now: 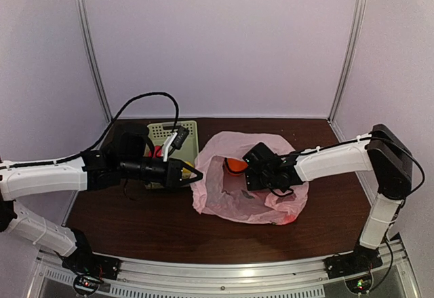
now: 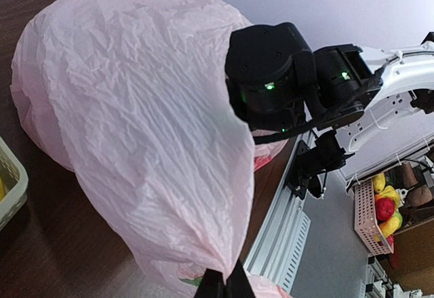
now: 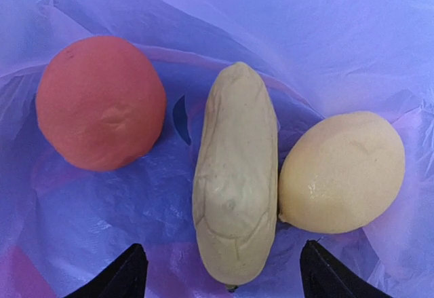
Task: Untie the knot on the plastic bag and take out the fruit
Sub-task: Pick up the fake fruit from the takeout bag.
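Pink plastic bag (image 1: pixel 227 206) half-hides released right end effector (image 3: pixel 222 247); left end effector (image 2: pixel 224 283) grips it.

Soft, dim light — slight blur

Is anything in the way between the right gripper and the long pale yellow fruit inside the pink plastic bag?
Nothing visible: the open right gripper faces the long pale yellow fruit directly inside the pink plastic bag.
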Available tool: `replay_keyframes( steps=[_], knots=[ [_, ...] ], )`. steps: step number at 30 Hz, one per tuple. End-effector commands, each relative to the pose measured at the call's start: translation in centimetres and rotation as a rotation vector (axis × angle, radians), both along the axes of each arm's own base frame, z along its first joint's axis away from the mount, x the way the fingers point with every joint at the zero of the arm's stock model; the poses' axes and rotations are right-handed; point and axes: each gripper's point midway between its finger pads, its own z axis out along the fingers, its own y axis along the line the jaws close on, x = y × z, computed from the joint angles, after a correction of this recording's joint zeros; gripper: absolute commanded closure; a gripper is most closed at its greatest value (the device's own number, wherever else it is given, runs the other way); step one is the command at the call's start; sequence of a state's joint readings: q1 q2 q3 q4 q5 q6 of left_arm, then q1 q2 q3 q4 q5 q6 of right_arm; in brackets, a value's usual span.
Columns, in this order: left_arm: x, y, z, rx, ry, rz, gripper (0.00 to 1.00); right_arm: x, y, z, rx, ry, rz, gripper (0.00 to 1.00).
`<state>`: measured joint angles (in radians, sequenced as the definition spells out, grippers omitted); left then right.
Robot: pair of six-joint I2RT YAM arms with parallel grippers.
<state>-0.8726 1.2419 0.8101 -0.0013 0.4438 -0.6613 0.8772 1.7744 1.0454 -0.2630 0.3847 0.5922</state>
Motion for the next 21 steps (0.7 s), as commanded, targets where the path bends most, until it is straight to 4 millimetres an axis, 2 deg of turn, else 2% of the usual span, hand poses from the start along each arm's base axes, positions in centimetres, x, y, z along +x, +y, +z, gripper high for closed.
replay_keyframes(
  steps=[1,7,11,16,21],
  knots=[
    [-0.2,-0.3,1.5,-0.034,-0.024,-0.016,1.00,1.2,-1.1,-1.1,-0.036,0.024,-0.050,0.19],
    [-0.2,-0.4,1.2,-0.030,-0.019,-0.017,1.00,1.8,-1.5,-3.3,-0.036,0.070,-0.059,0.17],
    [-0.1,-0.5,1.1,-0.028,-0.017,-0.018,1.00,2.3,-1.1,-4.1,-0.028,0.080,-0.043,0.30],
    [-0.1,-0.5,1.2,-0.029,-0.015,-0.016,1.00,3.3,-1.1,-5.0,-0.041,0.092,-0.034,0.34],
    [-0.1,-0.4,1.1,-0.026,-0.013,-0.012,1.00,4.0,-0.8,-5.4,-0.037,0.097,-0.017,0.45]
  ],
)
